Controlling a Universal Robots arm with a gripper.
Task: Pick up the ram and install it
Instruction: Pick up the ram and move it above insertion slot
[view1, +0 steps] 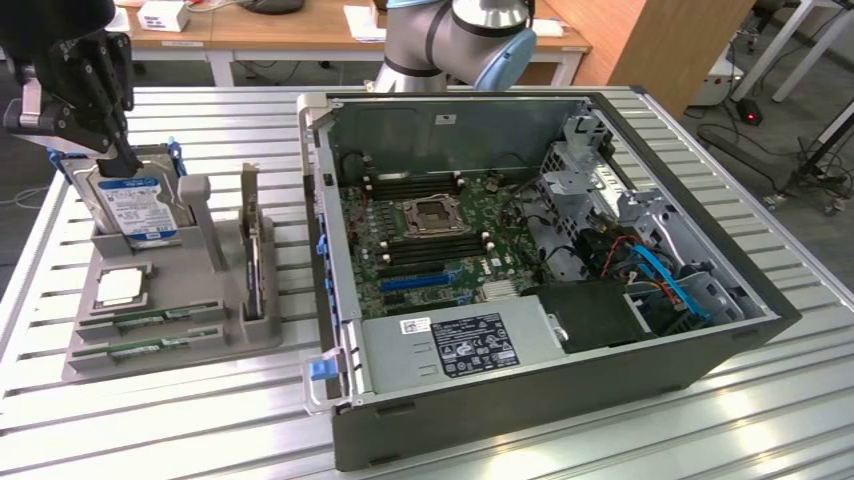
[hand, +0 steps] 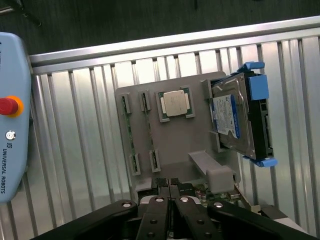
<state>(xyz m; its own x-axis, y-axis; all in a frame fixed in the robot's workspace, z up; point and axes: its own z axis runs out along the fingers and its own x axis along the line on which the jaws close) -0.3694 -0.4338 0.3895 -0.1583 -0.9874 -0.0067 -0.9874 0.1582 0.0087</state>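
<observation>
Two ram sticks (view1: 150, 320) (view1: 134, 348) lie on edge in the slots of a grey holder (view1: 187, 335) on the exterior view's left. In the wrist view they are thin green strips (hand: 129, 132) (hand: 149, 131) beside a silver CPU (hand: 174, 104). My black gripper (view1: 123, 158) hangs over the holder's far end, just above the blue-labelled hard drive (view1: 134, 205). Seen from the wrist, the gripper (hand: 169, 186) is shut with nothing between its fingers, a short way from the ram sticks.
An open computer case (view1: 534, 330) with its motherboard (view1: 427, 225) and dark memory slots stands at the exterior view's right. A tall card (view1: 251, 250) stands upright in the holder. A teach pendant (hand: 12, 115) lies on the slatted table (hand: 75, 150).
</observation>
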